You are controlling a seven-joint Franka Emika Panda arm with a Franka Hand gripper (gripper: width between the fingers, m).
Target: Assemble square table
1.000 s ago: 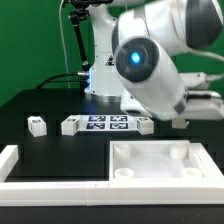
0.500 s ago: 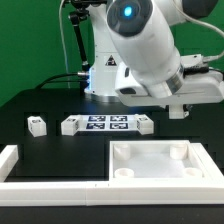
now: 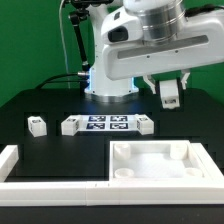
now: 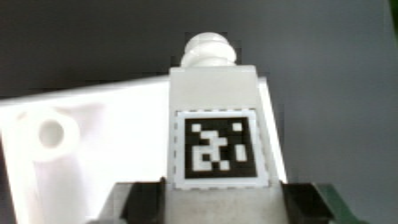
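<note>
The end effector (image 3: pixel 170 92) is gripping one leg (image 3: pixel 171 97) at two o'clock in the exterior view. The square panel (image 3: pixel 150 178) is lying on the worktop (image 3: pixel 60 150) at five o'clock, sockets seemingly empty; a second leg (image 3: pixel 37 125) is waiting at nine o'clock.

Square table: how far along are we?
Done: nothing fitted yet; the panel lies flat and its visible corner sockets look empty. In hand: the tool grips one leg, held above the tabletop. Left: seating that leg, then the three loose legs, two of them flanking the marker board.
</note>
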